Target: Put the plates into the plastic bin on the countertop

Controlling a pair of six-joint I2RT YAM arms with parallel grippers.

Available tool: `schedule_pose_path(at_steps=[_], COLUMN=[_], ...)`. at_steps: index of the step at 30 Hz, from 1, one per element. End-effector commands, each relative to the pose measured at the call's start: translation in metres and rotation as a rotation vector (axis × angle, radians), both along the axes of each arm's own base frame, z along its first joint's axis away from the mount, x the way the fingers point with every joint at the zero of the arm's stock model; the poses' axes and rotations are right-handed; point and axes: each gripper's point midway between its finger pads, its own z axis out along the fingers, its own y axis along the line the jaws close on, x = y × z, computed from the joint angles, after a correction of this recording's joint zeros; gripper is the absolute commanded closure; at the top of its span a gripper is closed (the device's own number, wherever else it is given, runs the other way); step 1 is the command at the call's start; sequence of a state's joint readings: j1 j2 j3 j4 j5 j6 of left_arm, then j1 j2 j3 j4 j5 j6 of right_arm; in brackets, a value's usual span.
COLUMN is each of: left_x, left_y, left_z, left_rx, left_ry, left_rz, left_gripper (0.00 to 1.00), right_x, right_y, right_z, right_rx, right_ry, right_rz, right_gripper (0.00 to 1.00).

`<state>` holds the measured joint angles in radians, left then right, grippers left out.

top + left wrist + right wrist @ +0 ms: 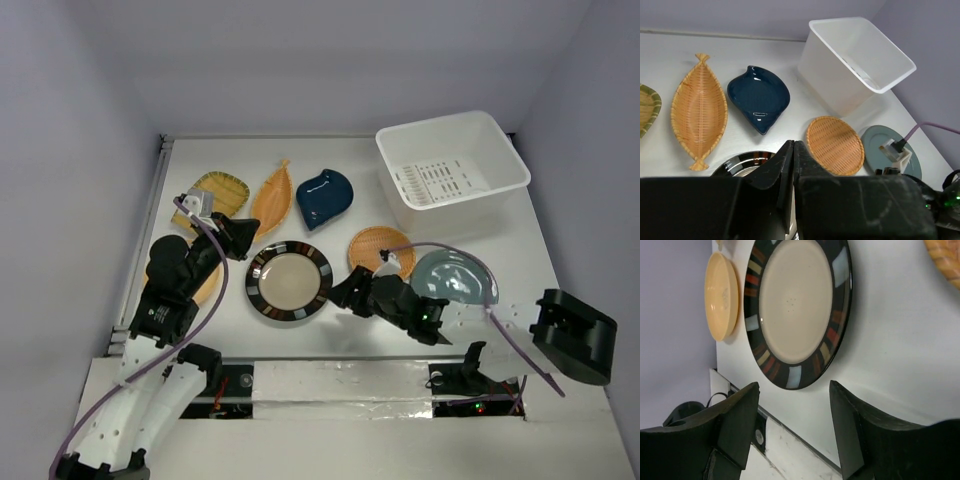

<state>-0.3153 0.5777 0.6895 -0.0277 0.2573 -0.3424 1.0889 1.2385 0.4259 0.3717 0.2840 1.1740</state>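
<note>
The cream plate with a dark striped rim [289, 281] lies at the table's front centre; it also shows in the right wrist view [795, 310]. My right gripper [341, 294] is open just right of its rim, low over the table, and in its own view [794, 390] the jaws stand apart, empty. My left gripper [243, 240] is shut and empty above the plate's upper left; its jaws meet in the left wrist view [793, 146]. The white plastic bin [452, 171] stands at the back right, empty.
An orange woven round plate [376, 247], a grey-blue plate [455, 276], a navy leaf dish [323, 196], an orange boat dish [272, 197], a yellow ribbed dish [218, 188] and a plain yellow-orange plate [721, 295] lie around. A metal rail [160, 170] runs along the left edge.
</note>
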Motion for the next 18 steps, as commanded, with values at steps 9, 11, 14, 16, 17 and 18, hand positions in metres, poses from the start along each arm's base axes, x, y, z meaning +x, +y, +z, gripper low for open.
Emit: schedule_pose_path(at_steps=[9, 11, 14, 16, 17, 18], left_x=[-0.006, -0.006, -0.006, -0.007, -0.007, -0.008], left_y=[0.001, 0.001, 0.001, 0.001, 0.001, 0.001], left_z=[0.027, 0.027, 0.027, 0.028, 0.028, 0.029], left_rx=[-0.027, -0.026, -0.026, -0.027, -0.028, -0.028], left_ry=[-0.064, -0.066, -0.065, -0.069, -0.071, -0.072], left_rz=[0.008, 0.007, 0.005, 0.004, 0.004, 0.005], left_gripper=[0.73, 0.72, 0.71, 0.71, 0.71, 0.71], right_x=[0.010, 0.012, 0.016, 0.019, 0.022, 0.025], right_y=[0.037, 0.041, 0.045, 0.044, 0.044, 0.042], right_z=[-0.036, -0.040, -0.048, -0.057, -0.057, -0.060], right_rx=[0.209, 0.233, 0.241, 0.227, 0.229, 0.226], right_ry=[0.122, 0.135, 0.139, 0.152, 0.153, 0.150], right_rz=[-0.080, -0.087, -0.103, -0.132, -0.145, -0.164], right_gripper=[0.37, 0.39, 0.42, 0.45, 0.46, 0.47])
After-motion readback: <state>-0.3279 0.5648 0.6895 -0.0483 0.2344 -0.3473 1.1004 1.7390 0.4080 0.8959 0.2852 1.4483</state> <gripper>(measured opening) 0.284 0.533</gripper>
